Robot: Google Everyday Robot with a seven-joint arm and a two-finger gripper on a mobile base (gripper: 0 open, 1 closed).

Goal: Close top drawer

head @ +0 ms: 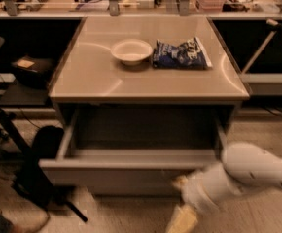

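- Grey metal top drawer [116, 176], wide and shallow with a plain handleless front, stands pulled well out from under the beige worktop [97, 81]. Its front edge juts toward the camera, and its side walls run back into the dark opening beneath the worktop.
- Speckled floor [131, 212] lies open before the middle of the drawer front. At the left, a black bag [46, 142] and a dark slanted stand leg [14, 135] crowd the drawer's left corner.
- On the worktop, a shallow white bowl [131, 51] sits just beside a crumpled blue snack bag [181, 54], both well back from the front edge.
- Right of the worktop, a pale pole [258, 47] leans across a dark recess.
- The white robot arm [250, 166] enters from the right edge, where it is cut off, and hides the lower right part of the drawer front.
- The rear of the drawer's inside is lost in shadow.
- The whitish end effector [184, 203], with yellowish tips, is hard to make out; it is open.
- The drawer front lies directly behind and above the end effector, which sits low and right of centre at the front's bottom edge. Whether they touch cannot be told.
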